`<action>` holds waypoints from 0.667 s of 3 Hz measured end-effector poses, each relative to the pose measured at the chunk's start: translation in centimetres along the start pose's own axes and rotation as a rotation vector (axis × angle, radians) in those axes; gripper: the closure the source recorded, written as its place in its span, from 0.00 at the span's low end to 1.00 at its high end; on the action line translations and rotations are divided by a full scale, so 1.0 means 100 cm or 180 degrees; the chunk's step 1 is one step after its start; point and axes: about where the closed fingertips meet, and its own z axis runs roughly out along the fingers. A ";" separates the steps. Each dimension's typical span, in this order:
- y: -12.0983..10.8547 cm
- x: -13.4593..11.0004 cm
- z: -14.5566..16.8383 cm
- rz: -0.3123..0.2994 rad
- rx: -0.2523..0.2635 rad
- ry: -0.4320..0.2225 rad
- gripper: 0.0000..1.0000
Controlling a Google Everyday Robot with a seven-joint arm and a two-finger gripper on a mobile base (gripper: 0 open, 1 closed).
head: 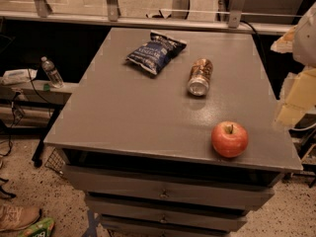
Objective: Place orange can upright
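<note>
The orange can (200, 76) lies on its side on the grey table top (123, 112), right of centre, with its silver end facing the front. My gripper (295, 95) shows as pale yellow-white parts at the right edge of the view, off the table's right side. It is well to the right of the can and holds nothing that I can see.
A blue crinkled chip bag (155, 52) lies at the back, left of the can. A red apple (229, 139) sits near the front right corner. Drawers (163, 194) run below the table top. A water bottle (51, 72) stands on a low shelf to the left.
</note>
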 end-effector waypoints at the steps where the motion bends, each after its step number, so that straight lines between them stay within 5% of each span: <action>1: 0.000 0.000 0.000 0.0000 0.0001 0.0000 0.00; 2: -0.019 -0.009 -0.002 0.0203 0.0066 -0.0035 0.00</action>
